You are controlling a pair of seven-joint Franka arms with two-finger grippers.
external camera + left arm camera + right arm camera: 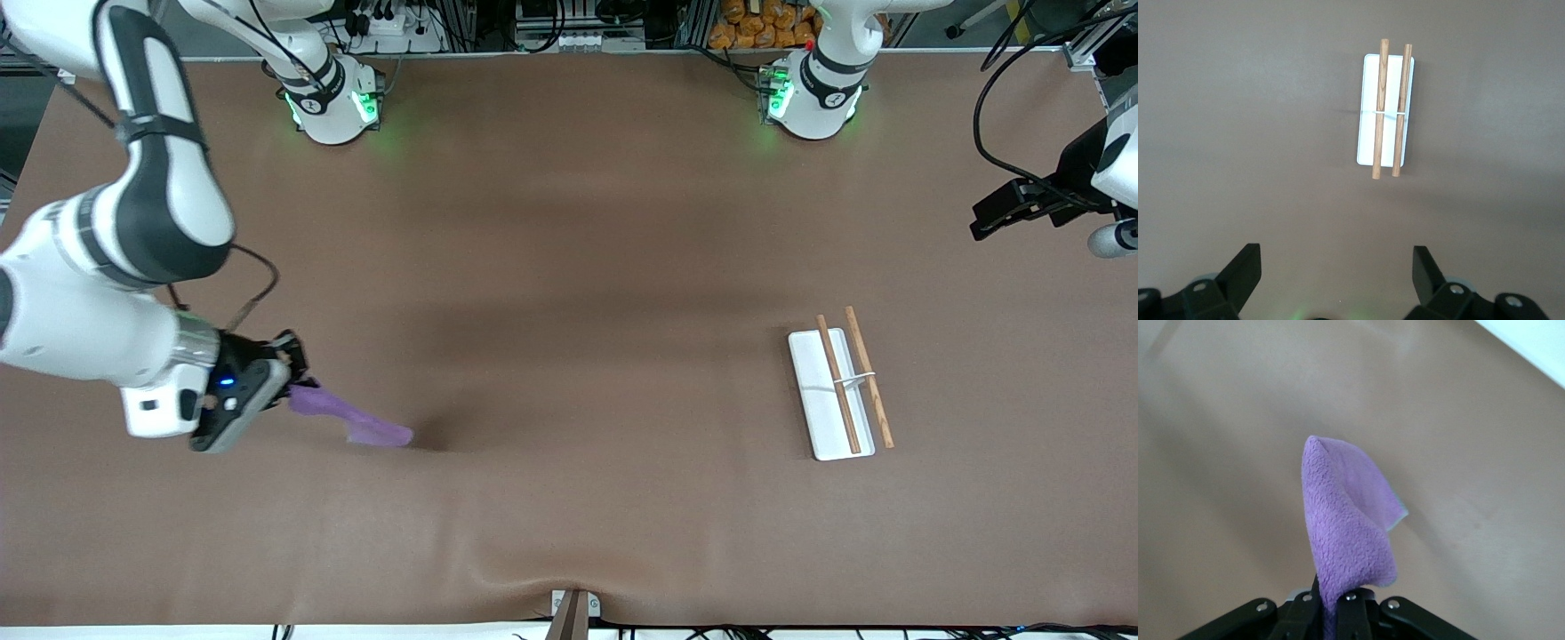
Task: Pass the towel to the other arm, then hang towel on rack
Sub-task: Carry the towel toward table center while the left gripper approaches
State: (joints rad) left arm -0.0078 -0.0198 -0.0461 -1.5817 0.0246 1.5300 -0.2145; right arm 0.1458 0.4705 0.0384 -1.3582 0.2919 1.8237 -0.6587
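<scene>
The purple towel hangs from my right gripper, which is shut on one end of it near the right arm's end of the table; the free end droops toward the table. In the right wrist view the towel rises folded from between the closed fingers. The rack, a white base with two brown rods, stands toward the left arm's end of the table. My left gripper is open and empty, up in the air at the left arm's end; its wrist view shows the rack farther off past the spread fingertips.
The table is covered with a brown mat. A small metal bracket sits at the table edge nearest the front camera. Black cables hang by the left arm.
</scene>
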